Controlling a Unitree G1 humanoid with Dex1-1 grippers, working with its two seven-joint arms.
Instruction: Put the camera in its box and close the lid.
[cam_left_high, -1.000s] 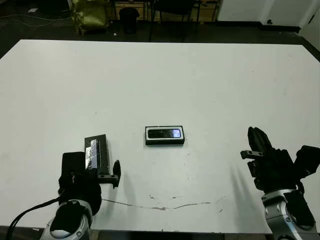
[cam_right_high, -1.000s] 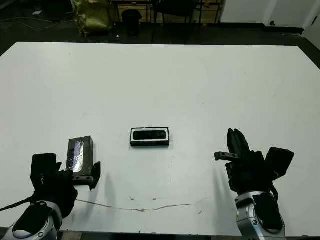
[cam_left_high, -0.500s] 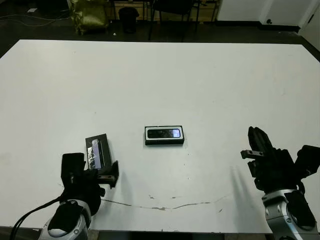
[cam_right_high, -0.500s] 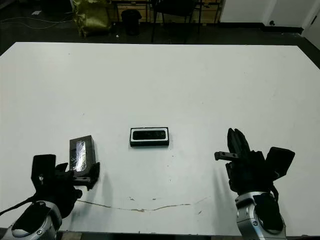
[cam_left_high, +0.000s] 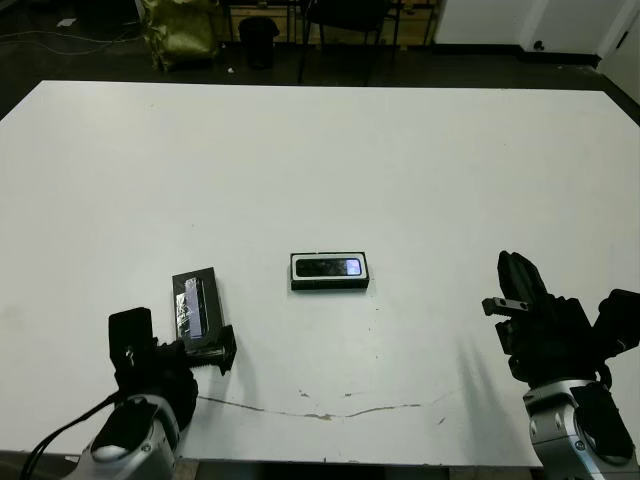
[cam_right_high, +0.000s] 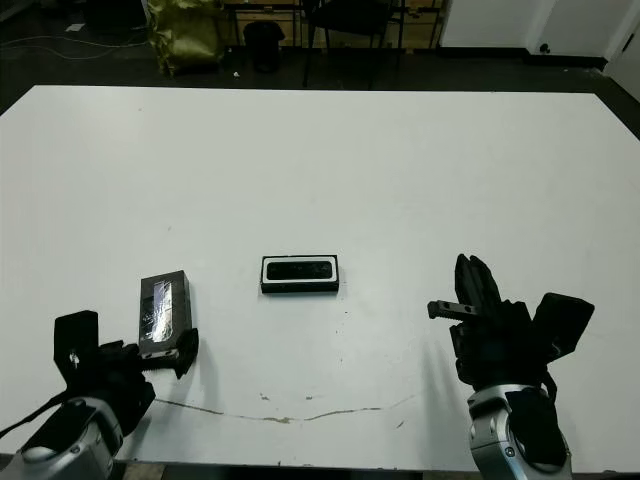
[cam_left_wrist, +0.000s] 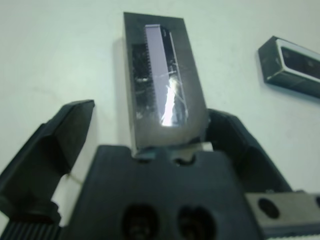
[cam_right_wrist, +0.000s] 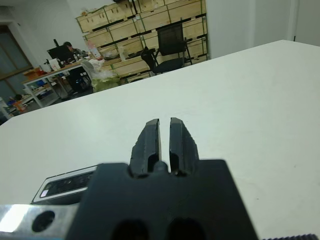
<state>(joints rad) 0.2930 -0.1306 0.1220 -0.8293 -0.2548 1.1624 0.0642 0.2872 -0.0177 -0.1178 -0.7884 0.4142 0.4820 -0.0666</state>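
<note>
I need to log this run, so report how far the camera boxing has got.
Done: the camera already lies inside the box at mid-table. In hand: the left gripper is open, its fingers on either side of the lid's near end, not yet gripping it. Left: carry the lid to the box, which is uncovered, and close it. The right gripper is shut and idle.

Lid (cam_left_wrist: 162, 80) near end behind hand (cam_left_wrist: 150, 150)

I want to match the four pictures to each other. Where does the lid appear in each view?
Left eye: lid lower left, before the left gripper.
Right eye: lower left.
Left wrist: centre, between the open fingers.
Right wrist: not in it.
Shared landmark: the box holding the camera.
</note>
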